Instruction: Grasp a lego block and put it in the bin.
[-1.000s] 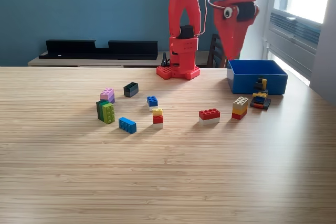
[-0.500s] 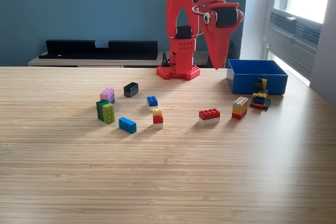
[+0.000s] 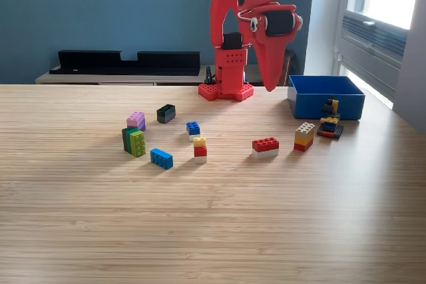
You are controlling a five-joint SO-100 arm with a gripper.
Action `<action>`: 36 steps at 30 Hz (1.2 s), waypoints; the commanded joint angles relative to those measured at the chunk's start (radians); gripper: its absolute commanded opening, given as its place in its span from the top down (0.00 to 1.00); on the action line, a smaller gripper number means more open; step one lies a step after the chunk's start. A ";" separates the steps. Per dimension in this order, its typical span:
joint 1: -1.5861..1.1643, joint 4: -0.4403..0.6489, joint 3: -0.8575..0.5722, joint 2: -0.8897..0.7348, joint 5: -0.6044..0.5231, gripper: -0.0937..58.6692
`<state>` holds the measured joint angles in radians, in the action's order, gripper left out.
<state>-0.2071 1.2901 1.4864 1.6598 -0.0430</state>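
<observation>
1. Swinging toward the exterior view's left since a second ago, the red gripper (image 3: pixel 269 86) has left the space above the bin and now hangs above the table, tips pointing down, near the arm's base (image 3: pixel 226 90). Its fingers look pressed together with nothing between them.
2. At the exterior view's left, a pink-and-purple block (image 3: pixel 136 120) sits just behind a dark green and lime pair (image 3: pixel 134 142), with a black block (image 3: pixel 166 113) farther back.
3. Next come a blue block (image 3: pixel 161 158), a small blue block on white (image 3: pixel 193 128), and a yellow-red-white stack (image 3: pixel 200 149).
4. Right of centre lies a red block on white (image 3: pixel 265 146), then a white-yellow-red stack (image 3: pixel 304 136).
5. A dark pile of mixed blocks (image 3: pixel 329 126) rests against the front wall of the bin.
6. The bin (image 3: pixel 326 98), blue and shallow, stands at the table's far right, just right of the gripper.
</observation>
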 commanded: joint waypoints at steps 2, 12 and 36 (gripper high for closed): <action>0.104 -0.031 -0.014 0.081 -0.014 1.00; 0.337 -0.051 -0.003 0.081 -0.172 1.00; 0.661 -0.179 0.225 0.095 -0.555 1.00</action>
<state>0.4510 1.1183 1.7043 1.6598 -0.5890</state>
